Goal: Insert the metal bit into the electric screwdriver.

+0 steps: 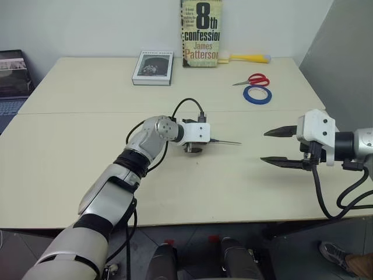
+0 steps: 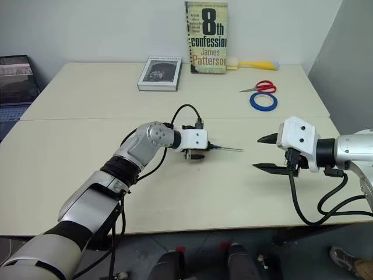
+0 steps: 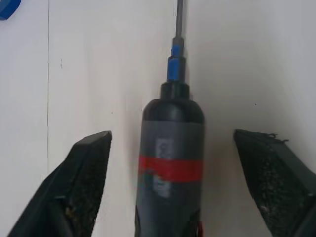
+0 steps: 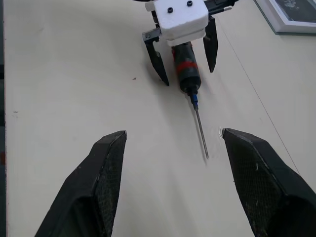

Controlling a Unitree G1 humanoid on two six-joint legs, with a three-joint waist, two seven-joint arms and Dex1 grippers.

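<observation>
The electric screwdriver (image 4: pixel 186 71), black with a red band, lies on the table between the fingers of my left gripper (image 3: pixel 172 134). That gripper is open, and its fingers (image 3: pixel 84 168) stand clear of the tool on both sides. The metal bit (image 4: pixel 200 131), a thin grey rod, sticks out of the screwdriver's blue-collared tip and points toward my right gripper (image 1: pixel 263 146). The right gripper hovers open and empty a short way off, above the table's right side. In the head views the bit (image 1: pixel 228 142) shows just past the left hand.
A small book (image 1: pixel 152 67) lies flat at the back, and a taller book (image 1: pixel 201 32) stands against the wall. A yellow-handled brush (image 1: pixel 247 58), red scissors (image 1: pixel 254 79) and a blue tape roll (image 1: pixel 257 94) lie at the back right. A laptop (image 1: pixel 11 81) sits far left.
</observation>
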